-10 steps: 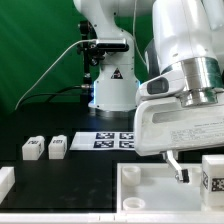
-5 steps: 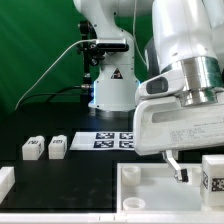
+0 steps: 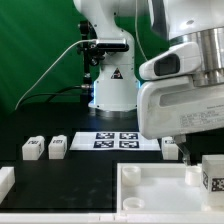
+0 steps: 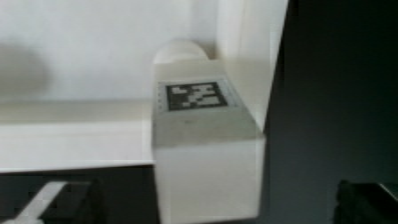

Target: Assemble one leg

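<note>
Now we see that the arm has lifted and shifted toward the exterior view's right since half a second ago. The big white wrist housing sits higher, and the finger that was low over the top (image 3: pixel 150 190) has come up with it. The gripper (image 4: pixel 210 200) is apart: in the wrist view its two dark fingers (image 4: pixel 50 200) show at both sides with a wide gap, and they hold nothing.

The leg (image 3: pixel 213 176) stands upright at the exterior view's right edge, on a corner of the top, with its tag facing the camera. It did not move. In the wrist view a tagged leg is centred between the fingers but not touched by them; we judge it is this same one. Other legs (image 3: pixel 33 148) lie on the desk (image 3: pixel 90 165) well apart from it, on the exterior view's left, near the marker board (image 3: pixel 118 140).

For the task this means, in our judgement, that the arm is lining up over the leg and the grasp is not yet made. It would next need to descend and close.
</note>
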You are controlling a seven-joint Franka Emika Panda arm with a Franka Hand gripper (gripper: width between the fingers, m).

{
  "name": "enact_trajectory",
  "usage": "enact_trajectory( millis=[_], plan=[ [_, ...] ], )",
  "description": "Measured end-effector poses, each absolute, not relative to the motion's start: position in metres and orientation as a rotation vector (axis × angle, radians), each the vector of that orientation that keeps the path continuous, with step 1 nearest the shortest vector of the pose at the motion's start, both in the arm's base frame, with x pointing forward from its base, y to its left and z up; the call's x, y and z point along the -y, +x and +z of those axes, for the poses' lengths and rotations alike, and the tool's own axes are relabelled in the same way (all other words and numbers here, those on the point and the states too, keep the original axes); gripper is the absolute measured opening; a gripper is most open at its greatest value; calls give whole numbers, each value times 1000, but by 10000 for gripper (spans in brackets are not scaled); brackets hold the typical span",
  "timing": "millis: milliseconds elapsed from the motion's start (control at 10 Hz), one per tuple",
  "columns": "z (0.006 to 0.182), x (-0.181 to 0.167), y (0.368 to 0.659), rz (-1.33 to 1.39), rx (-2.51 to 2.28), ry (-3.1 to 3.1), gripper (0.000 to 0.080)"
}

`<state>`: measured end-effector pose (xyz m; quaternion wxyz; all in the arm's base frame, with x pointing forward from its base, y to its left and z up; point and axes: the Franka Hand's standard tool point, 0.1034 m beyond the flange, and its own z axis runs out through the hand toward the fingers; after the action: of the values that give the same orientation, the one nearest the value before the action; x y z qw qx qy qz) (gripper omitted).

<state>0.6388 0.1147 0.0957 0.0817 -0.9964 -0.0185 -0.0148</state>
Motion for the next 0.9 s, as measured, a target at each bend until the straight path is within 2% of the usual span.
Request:
enact_trajectory(
  millis=[100,300,700,800,900],
  plan=[
    [92,-113,642,114,60,-2968,649],
    [86,-112,648,116,52,-2968,649],
    [67,-113,634,114,39,-2973,649],
    [67,-113,634,113,39,-2974,649],
    [66,-113,634,114,39,-2974,515]
  ],
)
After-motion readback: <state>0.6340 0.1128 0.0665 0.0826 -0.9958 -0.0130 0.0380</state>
